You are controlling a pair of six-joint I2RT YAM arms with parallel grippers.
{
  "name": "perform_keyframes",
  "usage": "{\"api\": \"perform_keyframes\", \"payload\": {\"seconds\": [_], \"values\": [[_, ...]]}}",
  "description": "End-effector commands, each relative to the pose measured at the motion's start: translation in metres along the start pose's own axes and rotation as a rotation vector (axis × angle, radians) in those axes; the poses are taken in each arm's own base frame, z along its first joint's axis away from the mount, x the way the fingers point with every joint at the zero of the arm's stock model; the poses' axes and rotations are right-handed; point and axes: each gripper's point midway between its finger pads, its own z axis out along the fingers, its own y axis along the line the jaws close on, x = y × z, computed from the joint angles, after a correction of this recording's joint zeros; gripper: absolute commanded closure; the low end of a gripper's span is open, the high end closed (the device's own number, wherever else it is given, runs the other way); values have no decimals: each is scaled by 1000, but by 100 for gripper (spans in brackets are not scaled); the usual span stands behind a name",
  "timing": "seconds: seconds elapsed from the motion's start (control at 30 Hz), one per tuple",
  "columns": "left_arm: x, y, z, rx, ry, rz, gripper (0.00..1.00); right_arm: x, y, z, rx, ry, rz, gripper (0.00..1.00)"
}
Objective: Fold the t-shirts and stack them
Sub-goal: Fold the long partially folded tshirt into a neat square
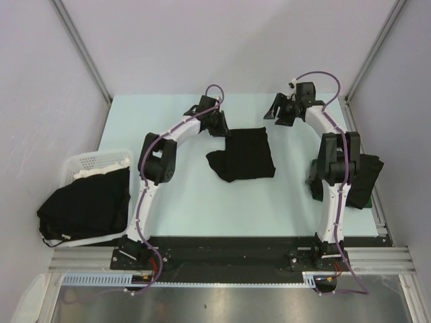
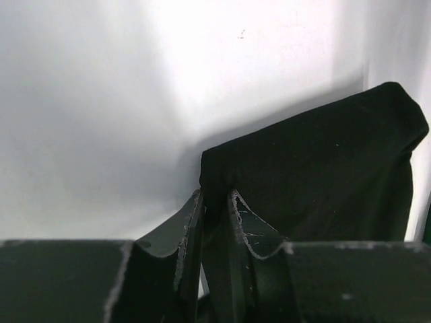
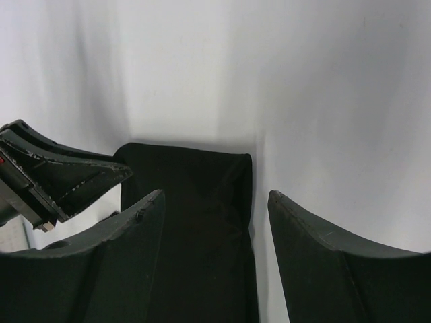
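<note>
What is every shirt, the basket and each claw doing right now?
Middle shirt: folded, flat on table.
Left claw: pinching middle shirt's corner.
Right claw: open, holding nothing.
Basket: full.
Heaped shirts: unfolded, spilling over basket.
Right pile: folded, at table edge.

white tube links and black joint housings make up the left arm (image 1: pixel 143 205) and right arm (image 1: pixel 331 208). a purple cable (image 1: pixel 318 75) loops along each, up from a black base (image 1: pixel 128 256). the left gripper (image 2: pixel 215 198) has dark tapered fingers (image 2: pixel 188 229) with pale, scuffed edges. the right gripper (image 3: pixel 215 195) is matt black and wedge-shaped.
</note>
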Motion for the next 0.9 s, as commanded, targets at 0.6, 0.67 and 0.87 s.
{"api": "perform_keyframes", "payload": {"seconds": [0.6,0.67,0.87], "values": [[-6,-11,-6,55,-8,-10,92,50,-12,4,29,134,30,34],[-6,-12,-7,54,-7,-9,93,51,-12,10,25,144,35,34],[-3,-14,-9,62,7,-12,94,47,-3,23,-6,147,25,36]]}}
